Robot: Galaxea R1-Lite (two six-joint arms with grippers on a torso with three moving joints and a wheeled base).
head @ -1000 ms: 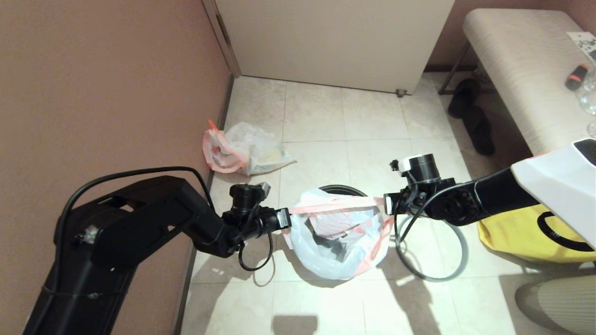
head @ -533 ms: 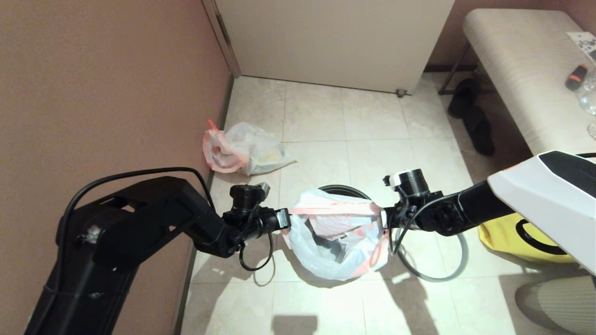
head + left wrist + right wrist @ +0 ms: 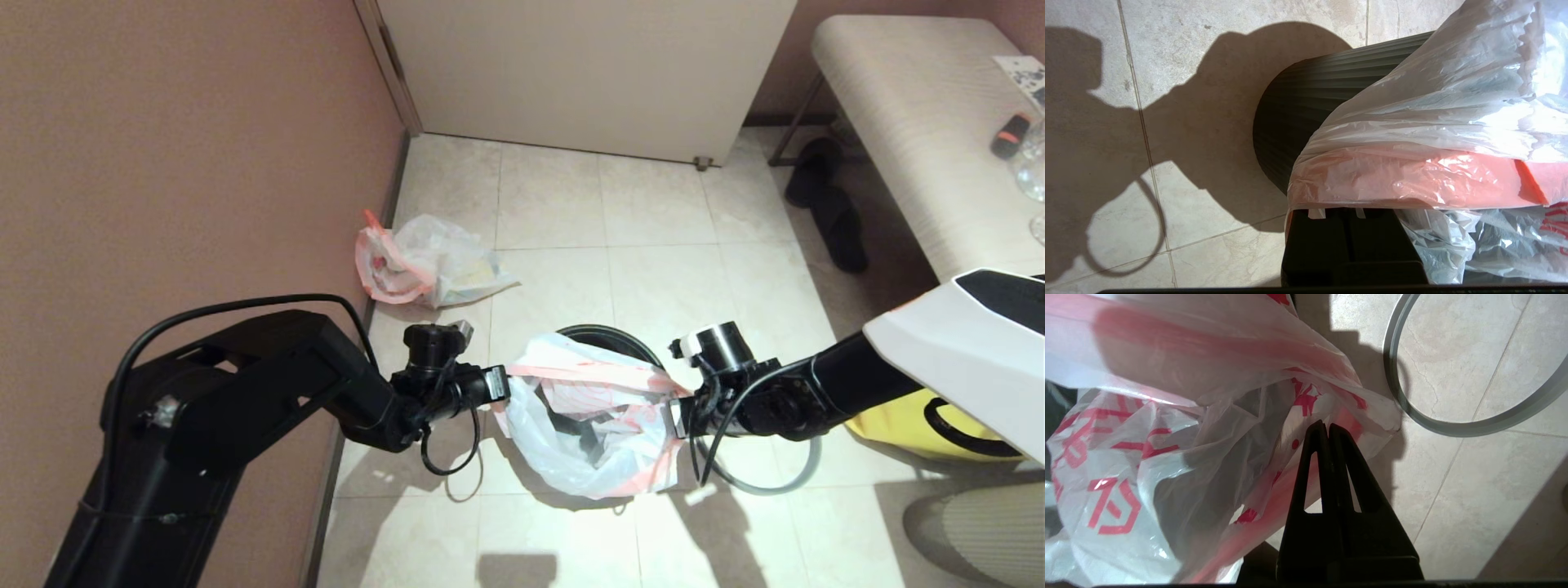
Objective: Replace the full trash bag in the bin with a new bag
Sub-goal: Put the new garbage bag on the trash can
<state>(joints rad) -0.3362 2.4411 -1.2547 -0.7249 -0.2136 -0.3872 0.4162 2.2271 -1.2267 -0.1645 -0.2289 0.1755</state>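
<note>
The new bag (image 3: pixel 571 457), white with pink-red handles and red print, hangs open over the black bin (image 3: pixel 608 330), stretched between my two grippers. My left gripper (image 3: pixel 500 384) is shut on the bag's left edge. In the left wrist view the pink band (image 3: pixel 1392 175) drapes over that gripper (image 3: pixel 1349 212), beside the bin's ribbed wall (image 3: pixel 1298 102). My right gripper (image 3: pixel 678 416) is shut on the bag's right edge. Its closed tips (image 3: pixel 1327 426) pinch the printed plastic (image 3: pixel 1110 457). The full trash bag (image 3: pixel 424 265) lies on the floor by the left wall.
The bin's grey ring (image 3: pixel 767 488) lies on the tiles right of the bin, also in the right wrist view (image 3: pixel 1453 425). A yellow bag (image 3: pixel 898 412) sits under my right arm. The brown wall (image 3: pixel 163 163) is close on the left; black slippers (image 3: pixel 824 200) and a bench (image 3: pixel 922 122) stand at the right.
My right gripper has moved down and nearer, drawing the bag's right edge down beside the bin. The left arm has stayed still.
</note>
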